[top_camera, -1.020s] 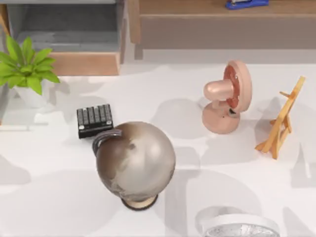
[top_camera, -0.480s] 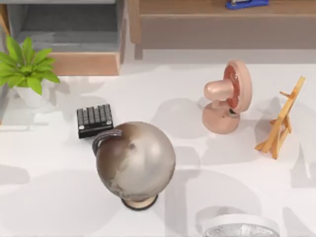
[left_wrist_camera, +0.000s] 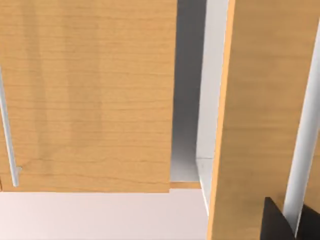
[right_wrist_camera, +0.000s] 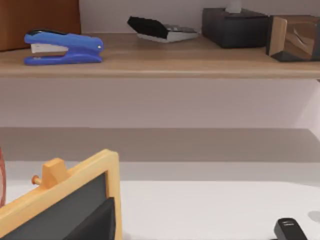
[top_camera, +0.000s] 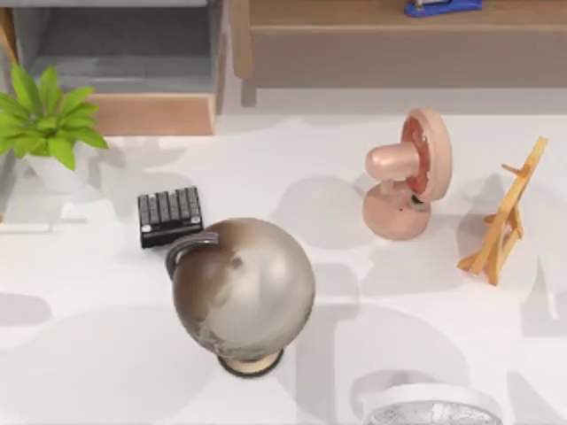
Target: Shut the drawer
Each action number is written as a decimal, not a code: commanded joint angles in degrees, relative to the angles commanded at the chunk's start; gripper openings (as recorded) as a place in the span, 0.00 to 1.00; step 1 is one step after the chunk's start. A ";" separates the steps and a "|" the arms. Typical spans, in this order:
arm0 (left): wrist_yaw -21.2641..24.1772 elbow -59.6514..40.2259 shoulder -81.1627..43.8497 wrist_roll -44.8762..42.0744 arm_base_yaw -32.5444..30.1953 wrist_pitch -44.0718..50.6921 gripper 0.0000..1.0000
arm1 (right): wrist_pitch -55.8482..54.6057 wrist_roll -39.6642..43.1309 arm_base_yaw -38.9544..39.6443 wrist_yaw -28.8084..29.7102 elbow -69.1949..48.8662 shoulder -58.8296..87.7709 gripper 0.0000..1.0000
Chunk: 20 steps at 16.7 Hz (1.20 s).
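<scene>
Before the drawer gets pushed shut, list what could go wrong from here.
1. The potted plant sits right beside the left end of the open shelf compartment, with leaves reaching toward its tan front; an arm coming in could knock it over.
2. The globe and keypad stand on the table in front of the shelf compartment, so a low approach from that side may clip them.
3. The left wrist view looks close on wooden panels, so the left arm seems near the furniture and might scrape it.

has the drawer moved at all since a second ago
No. In the left wrist view the drawer is open, its wooden front panel with the handle at the left gripper.
</scene>
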State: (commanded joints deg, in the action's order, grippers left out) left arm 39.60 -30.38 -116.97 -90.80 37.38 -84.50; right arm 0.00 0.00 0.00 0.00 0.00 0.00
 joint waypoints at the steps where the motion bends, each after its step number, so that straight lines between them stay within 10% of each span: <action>1: -0.77 -1.22 -0.63 0.08 -0.68 0.80 0.00 | 0.00 0.00 0.00 0.00 0.00 0.00 1.00; 20: -10.98 -24.92 -10.64 0.58 -10.96 13.84 0.00 | 0.00 0.00 0.00 0.00 0.00 0.00 1.00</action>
State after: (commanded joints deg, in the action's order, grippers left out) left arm 28.62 -55.30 -127.61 -90.23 26.43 -70.66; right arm 0.00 0.00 0.00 0.00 0.00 0.00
